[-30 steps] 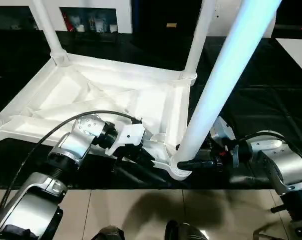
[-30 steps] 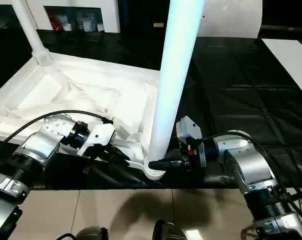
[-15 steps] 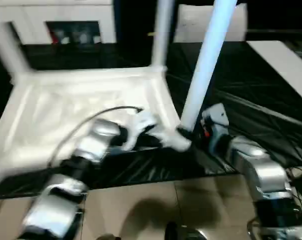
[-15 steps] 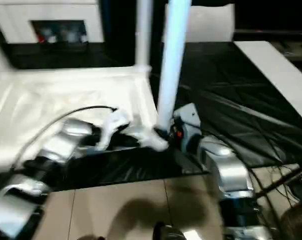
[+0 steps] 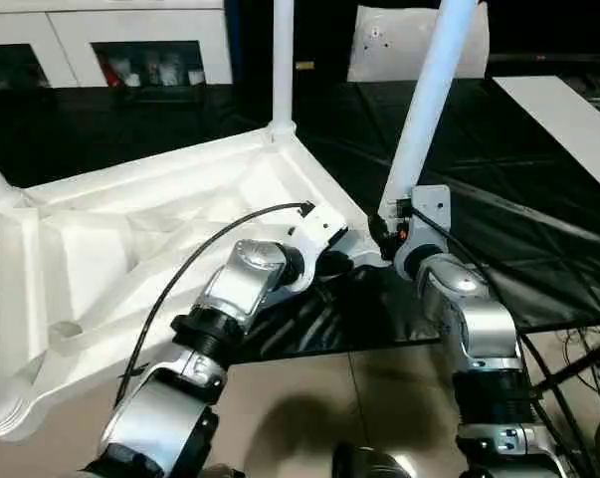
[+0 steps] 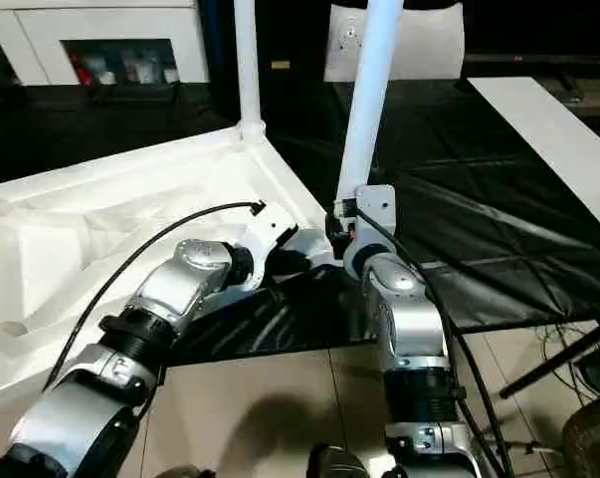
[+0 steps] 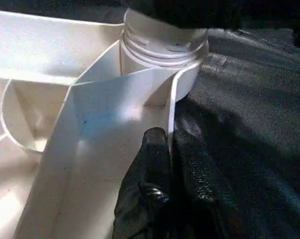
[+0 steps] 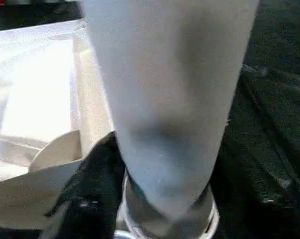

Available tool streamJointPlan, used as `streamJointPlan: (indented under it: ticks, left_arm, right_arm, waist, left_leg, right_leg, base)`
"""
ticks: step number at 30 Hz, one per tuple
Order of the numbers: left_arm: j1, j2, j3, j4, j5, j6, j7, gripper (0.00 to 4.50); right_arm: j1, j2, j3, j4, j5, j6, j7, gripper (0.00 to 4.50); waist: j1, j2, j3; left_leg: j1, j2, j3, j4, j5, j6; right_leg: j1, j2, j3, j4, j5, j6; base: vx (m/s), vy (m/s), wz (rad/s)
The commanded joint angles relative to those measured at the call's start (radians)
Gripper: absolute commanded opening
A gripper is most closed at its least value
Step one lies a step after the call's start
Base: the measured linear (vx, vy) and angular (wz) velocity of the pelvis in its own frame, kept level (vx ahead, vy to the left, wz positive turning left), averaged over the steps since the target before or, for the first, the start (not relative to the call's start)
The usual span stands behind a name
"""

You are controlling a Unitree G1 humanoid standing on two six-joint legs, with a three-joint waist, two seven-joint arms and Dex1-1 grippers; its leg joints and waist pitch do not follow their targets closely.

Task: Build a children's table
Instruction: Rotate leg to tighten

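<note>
On the black-covered work table, the head camera shows the white tabletop lying underside up, its ribs facing the camera and one corner reaching toward the robot near the table's front edge. A far leg stands upright in its corner socket, and the near leg rises from the near corner, leaning slightly. The tabletop's left corner overhangs the table edge above the tiled floor. To the right of the near leg the black cover lies bare out to a white board. Behind the table stands a white glass-door cabinet with small items on its shelf, too small to name.

In the left wrist view, the left gripper is pinched shut on the thin upright wall of the tabletop's rim, one black finger either side, just below the threaded corner socket. The ribbed pockets beside it hold nothing.

In the right wrist view, the near leg fills the middle, its foot seated in the socket. The right gripper appears to clasp the leg's base, one black finger visible against its side; the other finger is hidden behind the leg.
</note>
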Motion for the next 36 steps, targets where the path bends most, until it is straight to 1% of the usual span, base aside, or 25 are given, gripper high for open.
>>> streamJointPlan:
  ticks: [1,2,3,4,5,7,8,10,13,14,15,17,18,19,21,23,24,25,26,27,29,30,32,34,36]
  left_arm:
    - [0.006,-0.004,0.007,-0.021,-0.007,-0.038,0.029,0.00]
    - [0.030,0.035,0.001,-0.043,-0.011,-0.047,-0.019,0.00]
    - [0.039,0.054,-0.004,-0.048,-0.012,-0.061,-0.045,0.00]
    - [0.042,0.059,-0.005,-0.050,-0.012,-0.065,-0.053,0.00]
    - [0.058,0.100,-0.020,-0.055,-0.011,-0.097,-0.107,0.00]
    - [0.068,0.127,-0.034,-0.054,-0.011,-0.134,-0.149,0.00]
    - [0.074,0.155,-0.047,-0.050,-0.008,-0.167,-0.187,0.00]
    - [0.077,0.167,-0.051,-0.049,-0.007,-0.178,-0.202,0.00]
    - [0.093,0.220,-0.085,-0.061,-0.018,-0.258,-0.326,0.00]
    - [0.097,0.254,-0.113,-0.061,-0.011,-0.312,-0.391,0.00]
    - [0.095,0.276,-0.129,-0.055,-0.006,-0.342,-0.429,0.00]
    - [0.094,0.289,-0.139,-0.050,-0.003,-0.364,-0.454,0.00]
    - [0.089,0.306,-0.145,-0.047,-0.013,-0.384,-0.504,0.00]
    - [0.088,0.311,-0.146,-0.047,-0.017,-0.388,-0.521,0.00]
    - [0.080,0.336,-0.164,-0.046,-0.027,-0.412,-0.608,0.00]
    - [0.077,0.346,-0.174,-0.043,-0.028,-0.428,-0.645,0.00]
    - [0.077,0.347,-0.175,-0.042,-0.028,-0.429,-0.649,0.00]
    - [0.075,0.353,-0.179,-0.041,-0.031,-0.435,-0.672,0.00]
    - [0.072,0.357,-0.184,-0.040,-0.034,-0.443,-0.695,0.00]
    - [0.068,0.361,-0.190,-0.038,-0.038,-0.450,-0.715,0.00]
    - [0.063,0.364,-0.196,-0.035,-0.041,-0.458,-0.731,0.00]
    - [0.058,0.367,-0.202,-0.029,-0.043,-0.470,-0.752,0.00]
    - [0.053,0.370,-0.209,-0.024,-0.042,-0.482,-0.769,0.00]
    - [0.046,0.378,-0.221,-0.016,-0.039,-0.504,-0.809,0.00]
    - [0.045,0.380,-0.224,-0.015,-0.038,-0.509,-0.817,0.00]
  right_arm:
    - [0.032,0.049,0.136,-0.010,0.072,0.012,0.130,2.99]
    - [0.049,0.006,0.121,-0.032,0.081,-0.016,0.175,2.99]
    - [0.055,-0.018,0.114,-0.039,0.085,-0.026,0.198,3.14]
    - [0.056,-0.025,0.112,-0.042,0.086,-0.029,0.204,3.21]
    - [0.068,-0.082,0.105,-0.055,0.095,-0.057,0.264,3.31]
    - [0.075,-0.118,0.103,-0.064,0.101,-0.072,0.309,3.41]
    - [0.082,-0.159,0.101,-0.067,0.104,-0.092,0.360,3.64]
    - [0.084,-0.176,0.100,-0.065,0.104,-0.102,0.384,3.73]
    - [0.090,-0.254,0.119,-0.064,0.110,-0.143,0.508,3.80]
    - [0.090,-0.293,0.134,-0.062,0.113,-0.166,0.575,3.80]
    - [0.088,-0.324,0.147,-0.055,0.115,-0.185,0.622,3.80]
    - [0.086,-0.345,0.157,-0.049,0.116,-0.198,0.652,3.80]
    - [0.083,-0.382,0.176,-0.035,0.120,-0.231,0.712,3.80]
    - [0.082,-0.392,0.180,-0.032,0.121,-0.241,0.731,3.80]
    - [0.074,-0.425,0.182,-0.014,0.147,-0.267,0.820,3.80]
    - [0.067,-0.435,0.180,-0.007,0.164,-0.267,0.859,3.80]
    - [0.066,-0.436,0.180,-0.007,0.166,-0.267,0.863,3.80]
    - [0.061,-0.441,0.179,-0.002,0.174,-0.269,0.884,3.80]
    - [0.055,-0.448,0.181,0.001,0.190,-0.262,0.920,3.52]
    - [0.050,-0.458,0.186,0.005,0.203,-0.261,0.956,3.52]
    - [0.045,-0.468,0.192,0.008,0.215,-0.260,0.992,3.40]
    - [0.042,-0.482,0.203,0.005,0.230,-0.254,1.031,3.40]
    - [0.038,-0.496,0.214,0.005,0.236,-0.257,1.062,3.09]
    - [0.027,-0.519,0.233,0.014,0.255,-0.253,1.128,3.07]
    - [0.023,-0.525,0.239,0.016,0.260,-0.252,1.148,2.77]
  waist:
    - [0.003,-0.016,-0.053]
    - [0.006,-0.016,-0.056]
    - [0.007,-0.016,-0.058]
    - [0.007,-0.018,-0.054]
    - [0.007,-0.020,-0.052]
    - [0.009,-0.020,-0.052]
    - [0.011,-0.025,-0.055]
    - [0.016,-0.025,-0.060]
    - [0.020,-0.028,-0.061]
    - [0.024,-0.025,-0.063]
    - [0.024,-0.022,-0.067]
    - [0.024,-0.021,-0.068]
    - [0.026,-0.020,-0.074]
    - [0.032,-0.019,-0.078]
    - [0.040,-0.027,-0.087]
    - [0.047,-0.027,-0.087]
    - [0.049,-0.027,-0.086]
    - [0.055,-0.026,-0.083]
    - [0.058,-0.026,-0.080]
    - [0.062,-0.030,-0.079]
    - [0.065,-0.027,-0.077]
    - [0.066,-0.031,-0.077]
    - [0.068,-0.031,-0.077]
    - [0.073,-0.030,-0.077]
    - [0.076,-0.031,-0.078]
  left_leg:
    - [-0.021,0.068,-0.025,-0.090,-0.220,0.090]
    - [-0.023,0.069,-0.020,-0.088,-0.185,0.106]
    - [-0.023,0.069,-0.018,-0.086,-0.178,0.113]
    - [-0.024,0.068,-0.014,-0.086,-0.181,0.124]
    - [-0.026,0.066,-0.015,-0.086,-0.201,0.127]
    - [-0.026,0.063,-0.013,-0.083,-0.206,0.126]
    - [-0.023,0.059,-0.007,-0.080,-0.182,0.126]
    - [-0.029,0.057,-0.005,-0.078,-0.129,0.128]
    - [-0.029,0.059,-0.002,-0.078,-0.115,0.137]
    - [-0.034,0.061,-0.004,-0.076,-0.096,0.146]
    - [-0.034,0.067,-0.003,-0.073,-0.063,0.155]
    - [-0.028,0.071,0.002,-0.069,-0.046,0.166]
    - [-0.034,0.070,0.003,-0.065,-0.012,0.174]
    - [-0.029,0.072,0.007,-0.061,0.029,0.189]
    - [-0.032,0.069,0.008,-0.049,0.120,0.236]
    - [-0.033,0.073,0.008,-0.046,0.156,0.269]
    - [-0.032,0.073,0.009,-0.045,0.149,0.274]
    - [-0.031,0.075,0.009,-0.047,0.124,0.269]
    - [-0.031,0.077,0.011,-0.049,0.087,0.251]
    - [-0.031,0.080,0.011,-0.052,0.060,0.227]
    - [-0.031,0.080,0.012,-0.054,0.021,0.197]
    - [-0.030,0.080,0.012,-0.055,0.011,0.190]
    - [-0.030,0.079,0.011,-0.056,-0.010,0.165]
    - [-0.027,0.079,0.012,-0.057,-0.025,0.153]
    - [-0.029,0.081,0.013,-0.057,-0.024,0.145]
  right_leg:
    - [0.050,-0.075,0.058,-0.074,-0.399,-0.118]
    - [0.049,-0.073,0.059,-0.068,-0.339,-0.141]
    - [0.049,-0.073,0.060,-0.066,-0.326,-0.147]
    - [0.046,-0.071,0.059,-0.069,-0.342,-0.152]
    - [0.046,-0.072,0.057,-0.074,-0.405,-0.142]
    - [0.044,-0.074,0.057,-0.081,-0.460,-0.122]
    - [0.040,-0.073,0.057,-0.087,-0.492,-0.103]
    - [0.042,-0.069,0.057,-0.080,-0.462,-0.099]
    - [0.040,-0.064,0.054,-0.075,-0.432,-0.107]
    - [0.043,-0.065,0.054,-0.069,-0.403,-0.118]
    - [0.042,-0.064,0.055,-0.058,-0.329,-0.143]
    - [0.036,-0.061,0.056,-0.052,-0.263,-0.174]
    - [0.047,-0.062,0.055,-0.039,-0.194,-0.199]
    - [0.044,-0.060,0.057,-0.030,-0.121,-0.220]
    - [0.047,-0.057,0.059,-0.004,0.035,-0.266]
    - [0.043,-0.057,0.056,0.004,0.084,-0.287]
    - [0.043,-0.057,0.055,0.002,0.073,-0.290]
    - [0.043,-0.060,0.054,-0.003,0.024,-0.288]
    - [0.043,-0.059,0.052,-0.011,-0.041,-0.278]
    - [0.044,-0.059,0.053,-0.016,-0.094,-0.261]
    - [0.044,-0.059,0.052,-0.022,-0.155,-0.240]
    - [0.044,-0.059,0.052,-0.025,-0.171,-0.232]
    - [0.043,-0.059,0.052,-0.030,-0.207,-0.211]
    - [0.041,-0.058,0.052,-0.034,-0.229,-0.203]
    - [0.042,-0.057,0.053,-0.033,-0.221,-0.201]
  base:
    - [0.000,0.000,0.00]
    - [0.000,0.000,0.00]
    - [0.000,0.000,0.00]
    - [0.000,0.000,0.00]
    - [0.000,0.000,0.00]
    - [0.014,-0.056,0.00]
    - [0.015,-0.071,0.04]
    - [0.017,-0.070,0.04]
    - [0.007,-0.020,0.01]
    - [0.000,0.000,0.00]
    - [0.000,0.000,0.00]
    - [0.060,-0.026,0.02]
    - [0.063,-0.024,0.02]
    - [0.058,-0.020,0.02]
    - [0.027,-0.012,0.02]
    - [0.000,0.000,0.00]
    - [0.000,0.000,0.00]
    - [0.000,0.000,0.00]
    - [0.000,0.000,0.00]
    - [0.000,0.000,0.00]
    - [0.000,0.000,0.00]
    - [0.000,0.000,0.00]
    - [0.000,0.000,0.00]
    - [0.000,0.000,0.00]
    - [0.000,0.000,0.00]
